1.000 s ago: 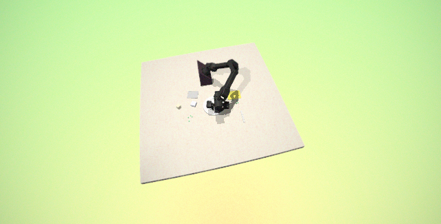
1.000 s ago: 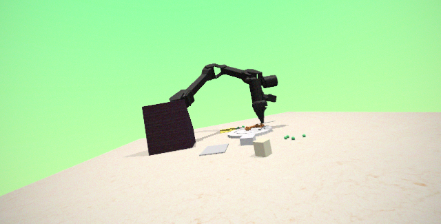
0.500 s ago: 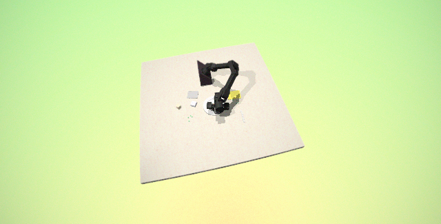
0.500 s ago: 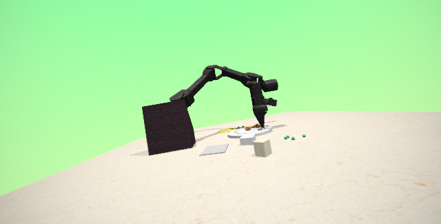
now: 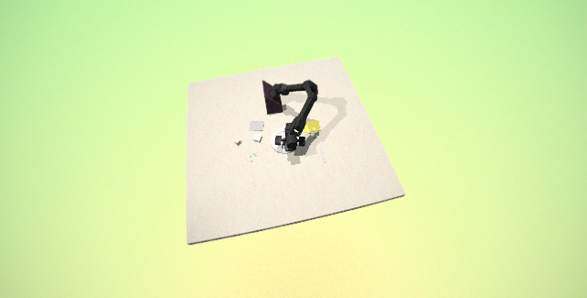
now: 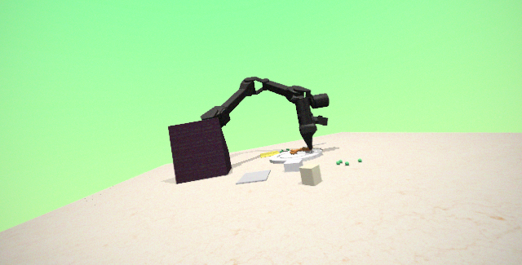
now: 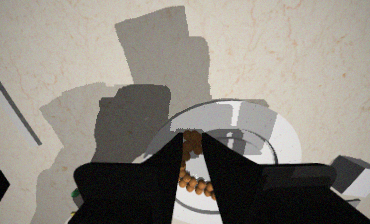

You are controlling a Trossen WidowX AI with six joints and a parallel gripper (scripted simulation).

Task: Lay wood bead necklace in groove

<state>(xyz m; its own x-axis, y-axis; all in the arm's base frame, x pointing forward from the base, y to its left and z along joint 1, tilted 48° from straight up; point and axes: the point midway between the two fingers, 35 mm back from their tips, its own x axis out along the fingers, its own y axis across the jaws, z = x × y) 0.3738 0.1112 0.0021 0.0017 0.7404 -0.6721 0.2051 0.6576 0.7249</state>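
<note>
The white round bead board (image 5: 273, 146) (image 6: 277, 160) (image 7: 288, 135) lies flat under the arm. The brown wood bead necklace (image 6: 294, 151) (image 7: 198, 186) lies on it, partly bunched and partly a curved double row across the inner area. My gripper (image 6: 311, 148) (image 7: 192, 136) is low over the board, fingers nearly together. In the wrist view beads fill the narrow gap between its fingertips, so it is shut on the necklace near the board's far rim. The fingers hide parts of the necklace and groove in the wrist view; the arm hides the necklace in the top view.
A white block (image 5: 258, 138) (image 6: 293, 165) (image 7: 367, 182) stands beside the board. A beige block (image 5: 238, 142) (image 6: 311, 175), a grey plate (image 5: 257, 126) (image 6: 254, 177), a yellow piece (image 5: 313, 126) (image 6: 269, 154), small green balls (image 6: 347, 163) and a thin strip (image 5: 323, 155) lie around. A dark box (image 6: 200, 151) stands by the arm's base.
</note>
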